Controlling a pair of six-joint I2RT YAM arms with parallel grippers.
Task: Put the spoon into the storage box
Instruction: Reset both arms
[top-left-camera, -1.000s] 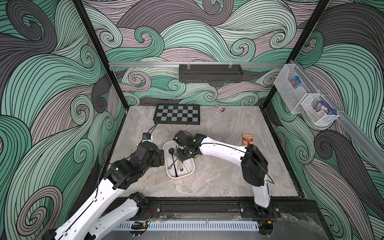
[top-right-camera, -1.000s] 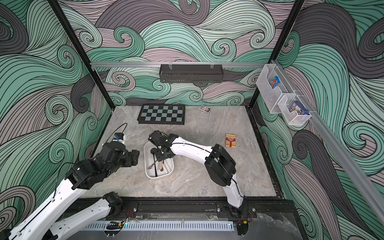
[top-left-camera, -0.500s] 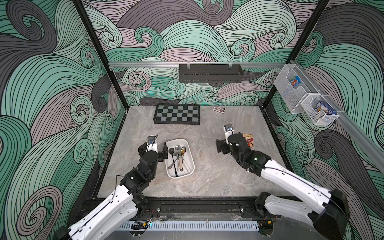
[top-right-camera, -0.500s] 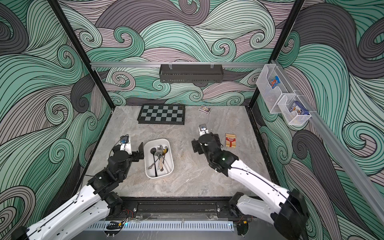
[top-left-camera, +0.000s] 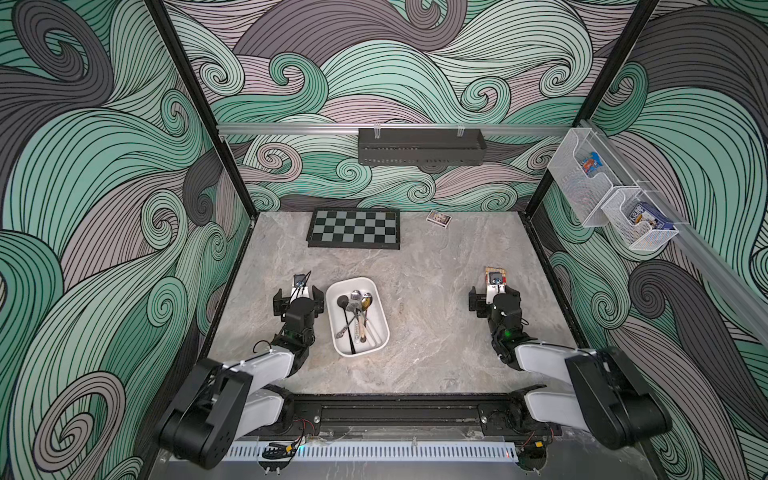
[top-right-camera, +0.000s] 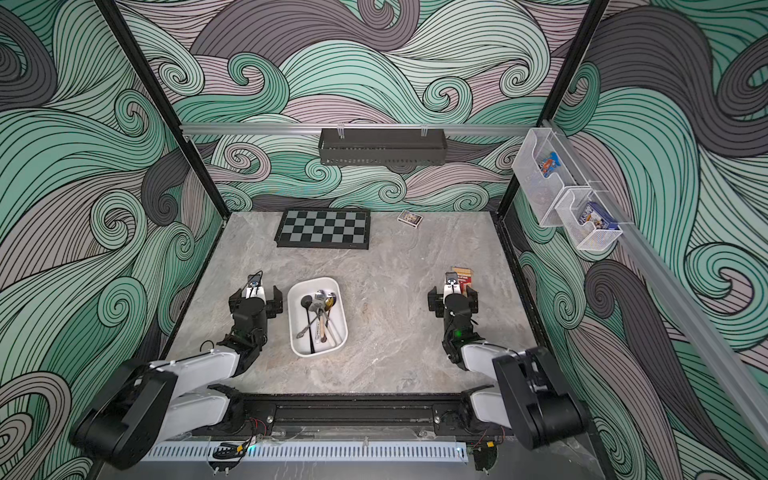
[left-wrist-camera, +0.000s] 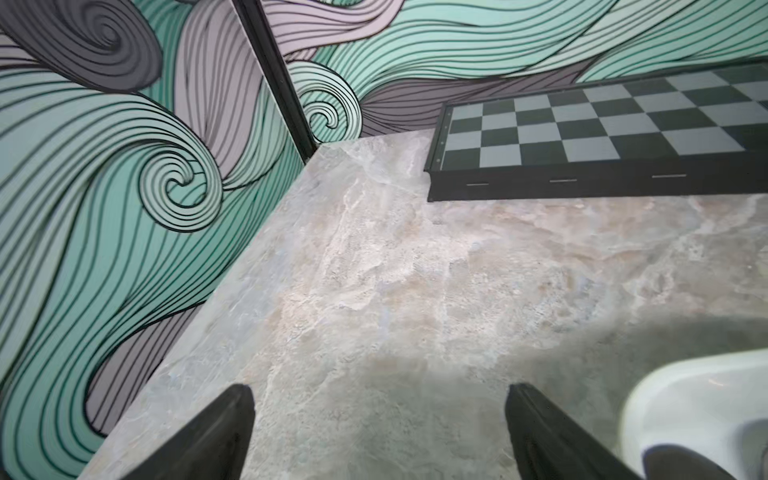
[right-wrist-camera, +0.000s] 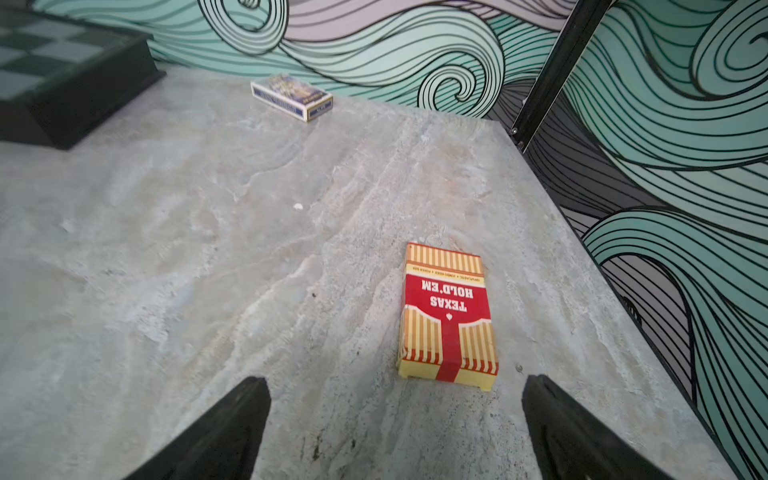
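Grey marble-look table stands inside walls painted with green and grey waves. The white storage box lies near the front middle, and several spoons are inside it, crossed over one another: a black one, a silvery one, a golden one. I see no spoon on the bare table, so I judge the task is finished and nothing is left. The left fingers are spread wide with nothing between them, just beside the box. The right fingers are also spread wide and empty, well apart from the box. A red card pack before them reads "TEXAS HOLD'EM"; its small line is unreadable, as is the blue card pack near the chessboard.
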